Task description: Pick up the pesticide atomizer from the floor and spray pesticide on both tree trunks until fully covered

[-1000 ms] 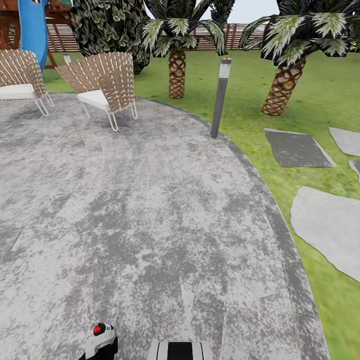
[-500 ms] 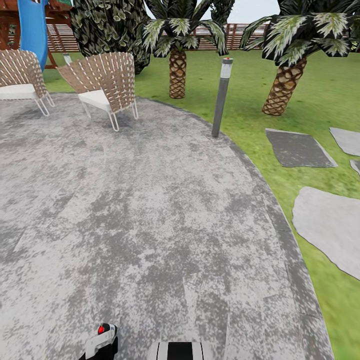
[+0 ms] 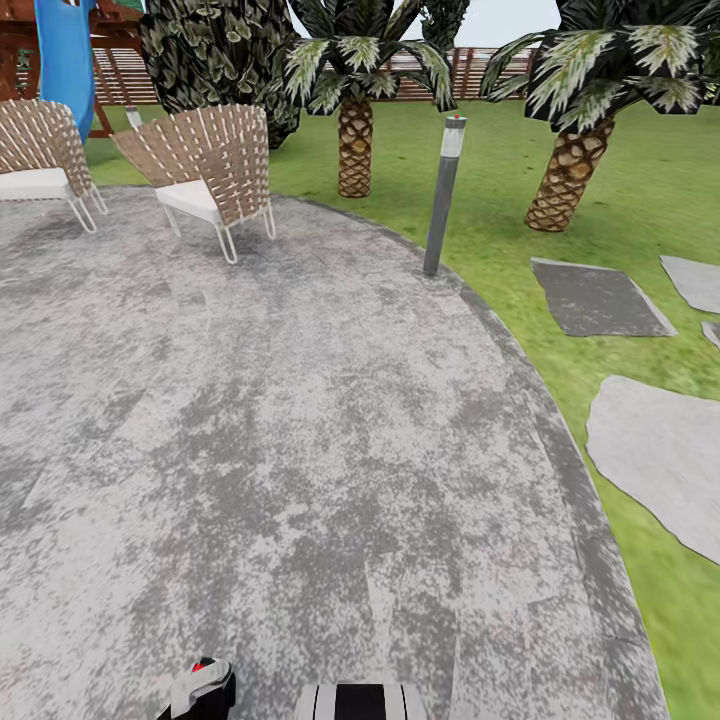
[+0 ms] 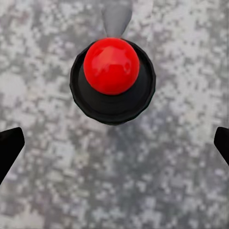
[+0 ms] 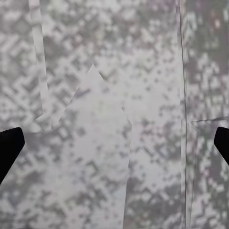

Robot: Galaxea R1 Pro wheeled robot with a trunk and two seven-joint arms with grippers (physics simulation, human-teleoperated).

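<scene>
Paving [image 3: 300, 440] of mottled grey stone spreads before you in the head view, rounded at its far edge where it meets the grass lawn [image 3: 620, 180]. Two wicker chairs [image 3: 205, 165] stand at its far left, a grey bollard lamp [image 3: 441, 195] rises at the paving's edge, and two short palms [image 3: 353, 140] with scaly trunks grow on the grass beyond it. Flat stepping stones [image 3: 655, 455] lie in the lawn to the right, and a brown slatted fence [image 3: 470, 70] closes the background. At the bottom edge your left arm's end [image 3: 200, 690], white and black with the red top of a separate thing behind it, sits beside the robot's striped base [image 3: 360, 702]. In the left wrist view your left tool [image 4: 114, 145] has its fingertips [image 4: 8, 145] spread wide apart over the paving, with a red ball on a black round mount [image 4: 112, 74] between. In the right wrist view your right tool [image 5: 114, 145] is likewise spread wide, nothing between its tips but stone. The atomizer's place I cannot tell you from these views.
</scene>
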